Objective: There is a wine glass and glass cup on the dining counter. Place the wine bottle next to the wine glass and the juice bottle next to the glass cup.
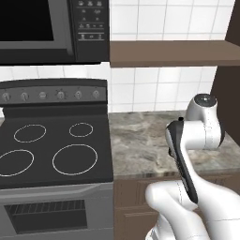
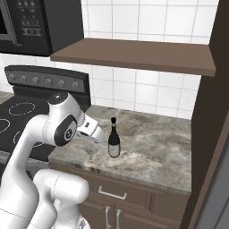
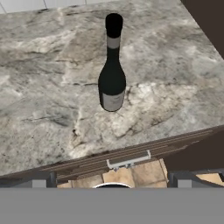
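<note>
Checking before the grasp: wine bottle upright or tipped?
Upright. The wine bottle stands on its base on the marbled counter, cap at the top, neck vertical in the right base view too.

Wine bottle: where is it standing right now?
The wine bottle stands upright on the marbled kitchen counter, right of the stove, under the wooden shelf.

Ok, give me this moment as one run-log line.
phase: approach | target: wine bottle upright on kitchen counter, beside stove | tool: short of bottle, no contact, state unclear | held: nothing seen | next: likely close in on bottle
</note>
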Available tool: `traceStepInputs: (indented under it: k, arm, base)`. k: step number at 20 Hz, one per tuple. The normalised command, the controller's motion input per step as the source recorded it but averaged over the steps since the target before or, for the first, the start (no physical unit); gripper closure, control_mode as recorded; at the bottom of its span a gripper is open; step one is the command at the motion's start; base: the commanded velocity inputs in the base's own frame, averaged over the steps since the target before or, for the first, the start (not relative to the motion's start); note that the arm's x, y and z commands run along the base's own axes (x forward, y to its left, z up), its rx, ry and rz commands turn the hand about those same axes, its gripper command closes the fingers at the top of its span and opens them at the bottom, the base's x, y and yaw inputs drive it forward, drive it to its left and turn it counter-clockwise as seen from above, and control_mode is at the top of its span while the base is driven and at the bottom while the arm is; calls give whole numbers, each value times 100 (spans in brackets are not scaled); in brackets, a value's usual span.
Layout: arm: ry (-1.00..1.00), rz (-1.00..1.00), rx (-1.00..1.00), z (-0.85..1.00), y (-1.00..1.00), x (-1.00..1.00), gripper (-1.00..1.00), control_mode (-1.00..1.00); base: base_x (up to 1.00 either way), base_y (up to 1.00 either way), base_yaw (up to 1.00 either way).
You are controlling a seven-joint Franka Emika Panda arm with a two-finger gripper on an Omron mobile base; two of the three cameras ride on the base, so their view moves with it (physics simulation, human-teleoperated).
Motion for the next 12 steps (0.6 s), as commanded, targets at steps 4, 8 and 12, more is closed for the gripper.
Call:
traceStepInputs:
  k: [4, 8, 12]
  arm:
    - [0, 0, 0, 0, 0, 0, -100, -100]
    - [0, 19, 0, 0, -2, -2, -100, -100]
    - [0, 44, 0, 0, -16, -11, -100, -100]
  base:
    - [0, 0, 0]
    - [0, 0, 0]
    - [0, 0, 0]
